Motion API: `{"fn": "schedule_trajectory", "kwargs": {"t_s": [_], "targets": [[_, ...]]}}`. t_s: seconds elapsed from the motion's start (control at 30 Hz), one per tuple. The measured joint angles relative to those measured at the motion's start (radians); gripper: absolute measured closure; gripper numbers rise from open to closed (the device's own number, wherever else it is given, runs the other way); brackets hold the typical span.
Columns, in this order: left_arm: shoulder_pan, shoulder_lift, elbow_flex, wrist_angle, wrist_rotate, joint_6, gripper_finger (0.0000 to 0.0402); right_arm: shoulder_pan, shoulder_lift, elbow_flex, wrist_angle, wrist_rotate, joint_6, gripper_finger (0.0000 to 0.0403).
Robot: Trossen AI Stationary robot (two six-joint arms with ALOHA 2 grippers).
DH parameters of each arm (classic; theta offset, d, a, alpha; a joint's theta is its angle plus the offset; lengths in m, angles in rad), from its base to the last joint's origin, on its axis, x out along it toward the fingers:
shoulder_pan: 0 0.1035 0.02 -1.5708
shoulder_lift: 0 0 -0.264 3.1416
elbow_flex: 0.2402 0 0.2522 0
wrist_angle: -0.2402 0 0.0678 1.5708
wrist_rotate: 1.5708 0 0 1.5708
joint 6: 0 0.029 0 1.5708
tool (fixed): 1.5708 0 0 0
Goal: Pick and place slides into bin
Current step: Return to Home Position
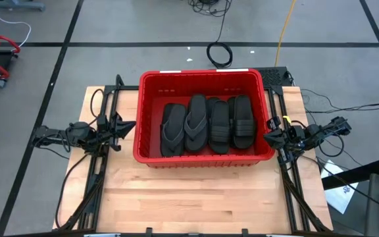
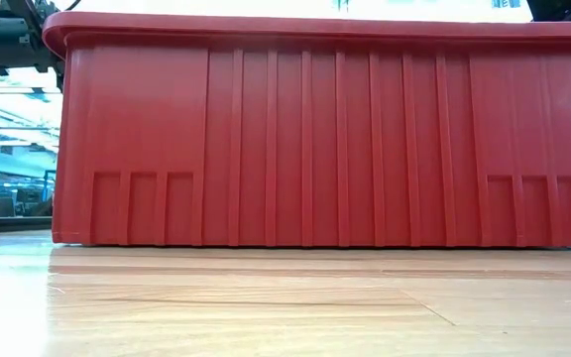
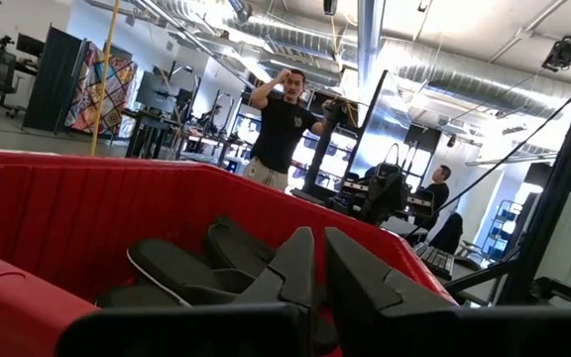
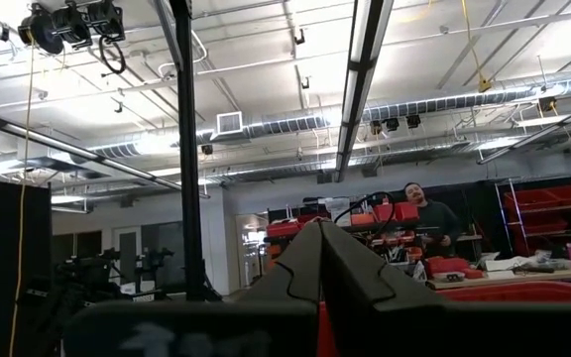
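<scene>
Black slides point(image 1: 207, 124) lie side by side inside the ribbed red bin point(image 1: 202, 78). The left gripper point(image 1: 125, 126) and right gripper point(image 1: 269, 135), both closed and empty, flank it.

The table point(image 1: 196, 197) has a light wooden butcher-block top made of narrow glued strips running side to side. It stands on a grey floor point(image 1: 110, 26) marked with dark lines. A red bin point(image 1: 202, 79) rests directly on the table, placed toward the far edge and roughly centred between the two sides. In the low view the flat base of the bin sits flush on the wood, with the ribbed near wall upright. The near half of the tabletop is bare wood. Black frame rails point(image 1: 101, 178) run along the left and right edges of the table, from near edge to far edge.
</scene>
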Motion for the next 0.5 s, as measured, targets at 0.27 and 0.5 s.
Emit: {"fn": "schedule_trajectory", "kwargs": {"t_s": [0.27, 0.5], "targets": [[0.000, 0.000, 0.000, 0.000, 0.000, 0.000, 0.0400, 0.000, 0.000, 0.000, 0.000, 0.000, 0.000, 0.0403], [0.000, 0.000, 0.000, 0.000, 0.000, 0.000, 0.0383, 0.000, 0.000, 0.000, 0.000, 0.000, 0.000, 0.0403]]}}
